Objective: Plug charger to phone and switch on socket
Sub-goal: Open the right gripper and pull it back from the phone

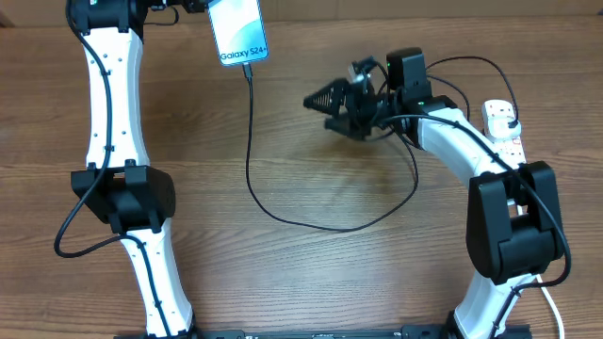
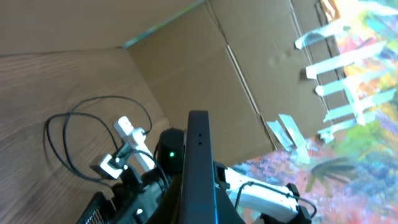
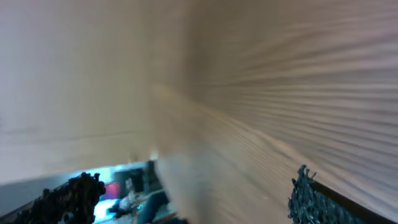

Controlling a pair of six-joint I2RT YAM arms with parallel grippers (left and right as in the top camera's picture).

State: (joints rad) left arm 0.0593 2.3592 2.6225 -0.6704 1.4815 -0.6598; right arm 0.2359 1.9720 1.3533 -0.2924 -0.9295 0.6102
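The phone (image 1: 237,30), with a light blue screen and dark text, is at the far edge of the table. My left gripper (image 1: 196,6) is shut on it; in the left wrist view the phone (image 2: 198,168) stands edge-on between the jaws. The charger's thin black cable (image 1: 249,141) has its tip in the phone's near end, loops across the table and runs right to the white socket strip (image 1: 505,127), which also shows in the left wrist view (image 2: 124,129). My right gripper (image 1: 320,101) is open and empty above mid-table, pointing left; its view (image 3: 186,199) is blurred.
The right arm's white links (image 1: 462,141) lie over part of the strip. The left arm (image 1: 108,104) runs along the table's left side. A cardboard wall (image 2: 205,74) stands behind the table.
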